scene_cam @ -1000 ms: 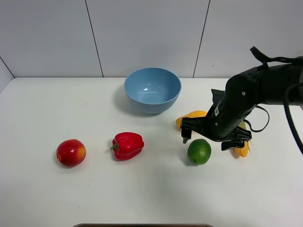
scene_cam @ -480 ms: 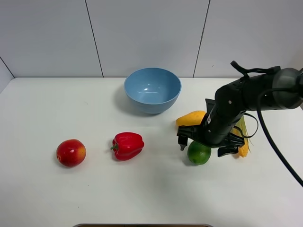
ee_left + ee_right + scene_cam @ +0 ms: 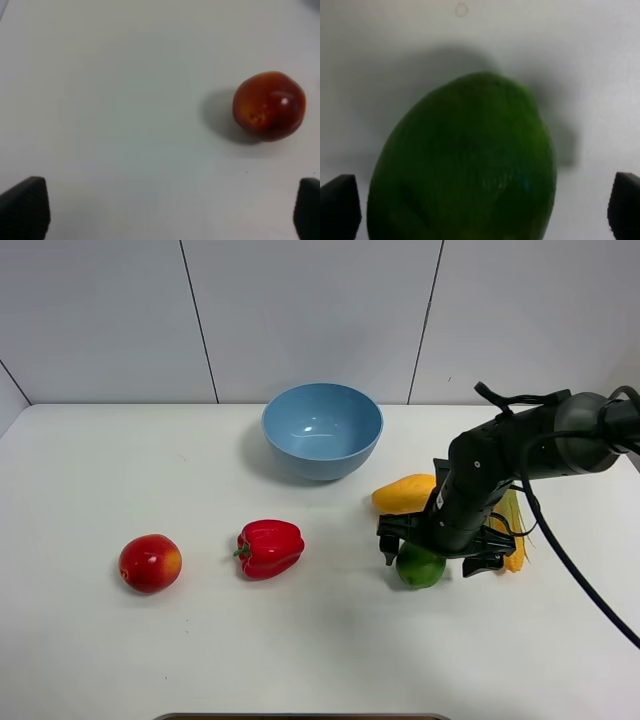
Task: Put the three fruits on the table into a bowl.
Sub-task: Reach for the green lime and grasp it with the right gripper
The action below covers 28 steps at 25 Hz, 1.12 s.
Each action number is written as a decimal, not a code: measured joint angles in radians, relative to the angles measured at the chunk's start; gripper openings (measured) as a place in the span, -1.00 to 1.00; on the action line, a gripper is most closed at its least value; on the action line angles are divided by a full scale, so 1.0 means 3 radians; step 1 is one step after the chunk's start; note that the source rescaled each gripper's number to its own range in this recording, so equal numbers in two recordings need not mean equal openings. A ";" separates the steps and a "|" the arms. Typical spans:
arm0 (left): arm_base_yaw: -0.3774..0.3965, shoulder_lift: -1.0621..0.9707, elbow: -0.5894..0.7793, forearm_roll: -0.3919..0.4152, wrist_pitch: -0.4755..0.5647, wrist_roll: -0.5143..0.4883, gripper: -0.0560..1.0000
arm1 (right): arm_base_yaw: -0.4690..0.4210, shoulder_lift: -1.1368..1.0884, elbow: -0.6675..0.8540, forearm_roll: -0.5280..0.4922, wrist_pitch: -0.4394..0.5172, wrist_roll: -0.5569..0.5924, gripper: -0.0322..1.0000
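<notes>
- White table (image 3: 100,640); light-blue bowl (image 3: 322,430), interior bare, beyond the right gripper (image 3: 434,561).
- Right jaws apart, straddling the lime (image 3: 415,569).
- Left gripper (image 3: 165,210) spread; apple (image 3: 269,106) ahead.

A: What lies on the white table (image 3: 100,460)?
B: A green lime (image 3: 420,568) sits between the fingers (image 3: 388,546) of the right gripper (image 3: 434,556). A yellow-orange mango (image 3: 404,493) lies just behind them, towards the wall, and a corn cob (image 3: 515,550) just outside the finger nearer the table's edge.
A: And further off?
B: The light-blue bowl (image 3: 322,430) stands beyond the mango. A red bell pepper (image 3: 270,548) and a red apple (image 3: 150,562) lie well away from the other finger, the apple farthest.
</notes>
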 joint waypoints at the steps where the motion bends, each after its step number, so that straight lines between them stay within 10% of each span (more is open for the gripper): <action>1: 0.0000 0.0000 0.0000 0.0000 0.0000 0.0000 1.00 | -0.0011 0.0003 0.0000 0.0000 -0.0019 0.0000 0.98; 28: 0.0000 0.0000 0.0000 0.0000 0.0000 0.0000 1.00 | -0.0038 0.0297 0.0000 -0.0077 -0.0102 0.0000 0.96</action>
